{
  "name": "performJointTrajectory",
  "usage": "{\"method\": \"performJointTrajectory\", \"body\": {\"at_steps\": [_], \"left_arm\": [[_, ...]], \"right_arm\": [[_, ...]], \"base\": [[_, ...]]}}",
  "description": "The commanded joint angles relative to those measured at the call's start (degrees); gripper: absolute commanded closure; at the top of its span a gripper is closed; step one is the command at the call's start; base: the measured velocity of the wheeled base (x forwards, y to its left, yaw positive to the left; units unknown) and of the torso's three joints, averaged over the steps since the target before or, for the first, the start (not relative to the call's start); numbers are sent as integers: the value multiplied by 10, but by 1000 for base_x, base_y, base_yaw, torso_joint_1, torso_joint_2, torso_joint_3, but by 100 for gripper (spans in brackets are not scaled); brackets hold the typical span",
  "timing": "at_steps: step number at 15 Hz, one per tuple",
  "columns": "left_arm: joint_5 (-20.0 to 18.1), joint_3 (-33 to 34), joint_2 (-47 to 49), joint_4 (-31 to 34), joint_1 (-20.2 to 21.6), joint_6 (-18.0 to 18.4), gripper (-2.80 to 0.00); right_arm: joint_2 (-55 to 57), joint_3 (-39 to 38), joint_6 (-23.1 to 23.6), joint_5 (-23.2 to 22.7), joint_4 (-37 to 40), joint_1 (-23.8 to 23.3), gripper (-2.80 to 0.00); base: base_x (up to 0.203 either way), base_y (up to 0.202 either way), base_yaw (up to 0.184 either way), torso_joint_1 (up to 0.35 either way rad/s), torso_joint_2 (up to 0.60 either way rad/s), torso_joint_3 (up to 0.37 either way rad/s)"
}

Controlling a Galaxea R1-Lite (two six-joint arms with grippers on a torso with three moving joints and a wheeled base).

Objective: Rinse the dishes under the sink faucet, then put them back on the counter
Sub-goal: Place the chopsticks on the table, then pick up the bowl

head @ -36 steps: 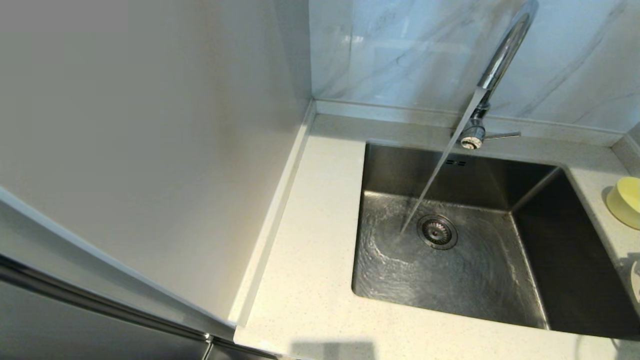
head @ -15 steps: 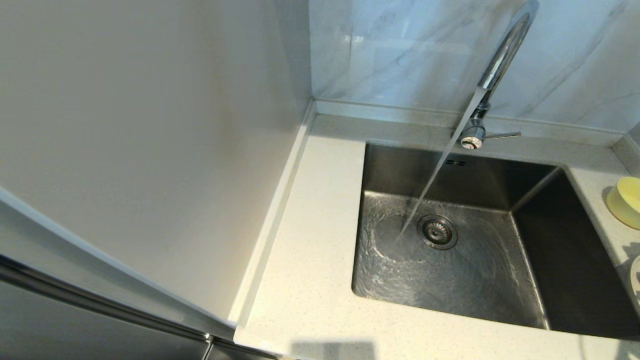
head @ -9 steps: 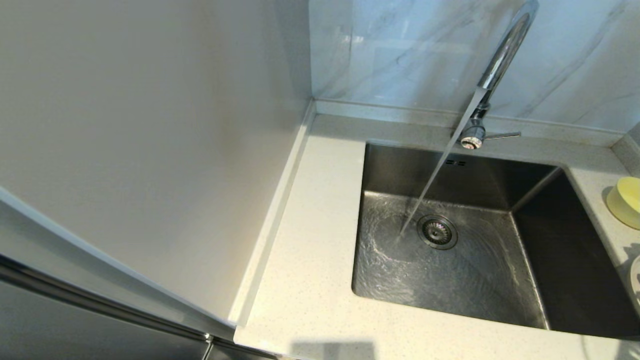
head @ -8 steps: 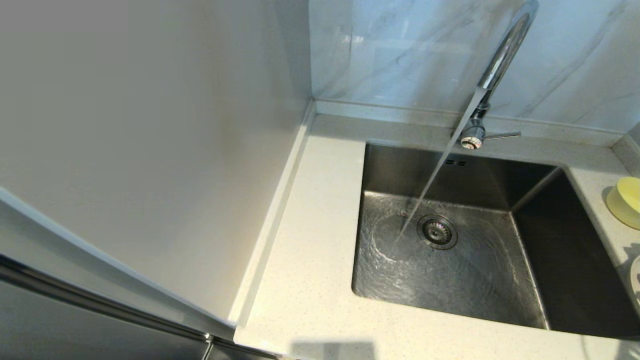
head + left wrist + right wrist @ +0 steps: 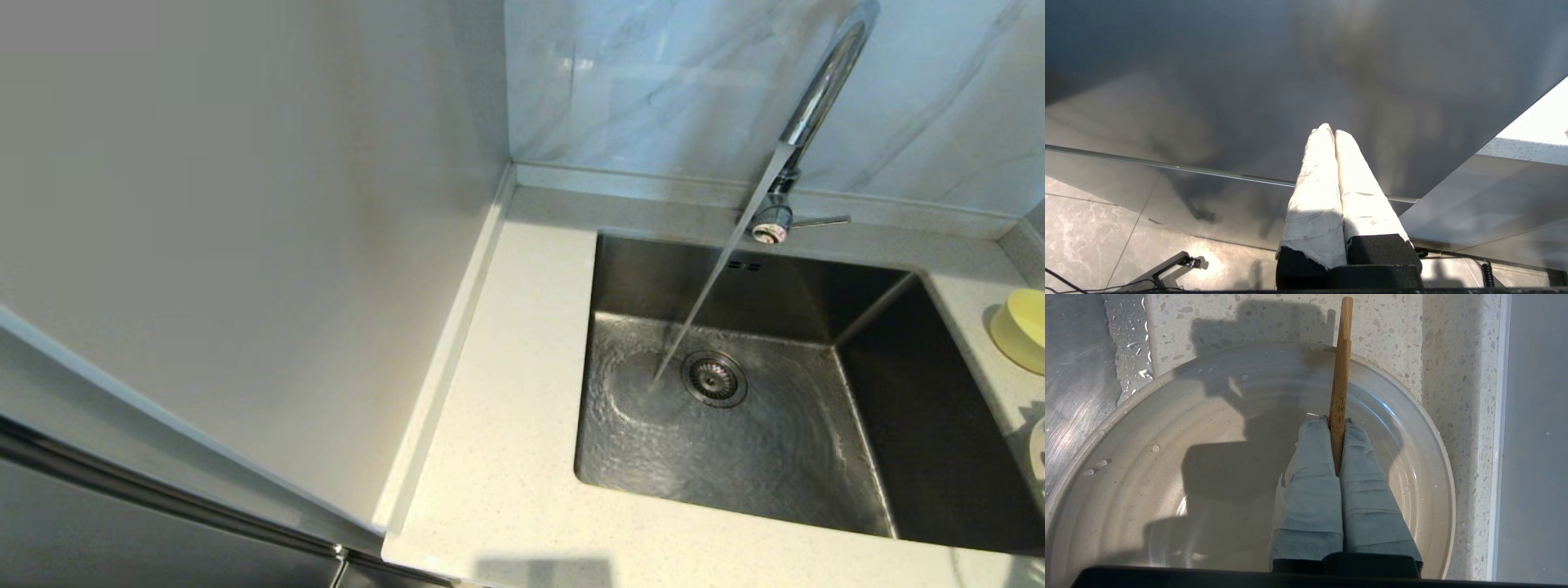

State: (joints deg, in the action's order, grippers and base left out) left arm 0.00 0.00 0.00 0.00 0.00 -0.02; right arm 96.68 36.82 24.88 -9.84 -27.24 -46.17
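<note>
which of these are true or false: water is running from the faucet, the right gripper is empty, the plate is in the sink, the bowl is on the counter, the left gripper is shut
1. Water is running from the faucet. True: a stream falls into the sink beside the drain.
2. The right gripper is empty. False: it is shut on the chopsticks.
3. The plate is in the sink. False: it sits on the counter, under the right gripper.
4. The bowl is on the counter. True: it stands to the right of the sink.
5. The left gripper is shut. True: its fingers are pressed together, holding nothing.
</note>
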Motion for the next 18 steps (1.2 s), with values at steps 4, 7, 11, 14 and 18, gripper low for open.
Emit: {"method": "performJointTrajectory", "body": {"at_steps": [4, 7, 11, 14, 18], "left_arm": [[0, 0, 0, 0, 0, -1, 0], [0, 0, 0, 0, 0, -1, 0], [0, 0, 0, 0, 0, 0, 0], [0, 0, 0, 0, 0, -1, 0], [0, 0, 0, 0, 0, -1, 0]], "right_arm": [[0, -1, 1, -2, -1, 0, 0], [0, -1, 0, -1, -1, 0, 0], [-2, -2, 0, -1, -1, 1, 0], [-3, -2, 0, -1, -1, 1, 0], [-4, -7, 3, -1, -2, 1, -280]], "base": [[0, 0, 0, 0, 0, 0], [0, 0, 0, 0, 0, 0], [0, 0, 0, 0, 0, 0], [0, 0, 0, 0, 0, 0], [0, 0, 0, 0, 0, 0]]}}
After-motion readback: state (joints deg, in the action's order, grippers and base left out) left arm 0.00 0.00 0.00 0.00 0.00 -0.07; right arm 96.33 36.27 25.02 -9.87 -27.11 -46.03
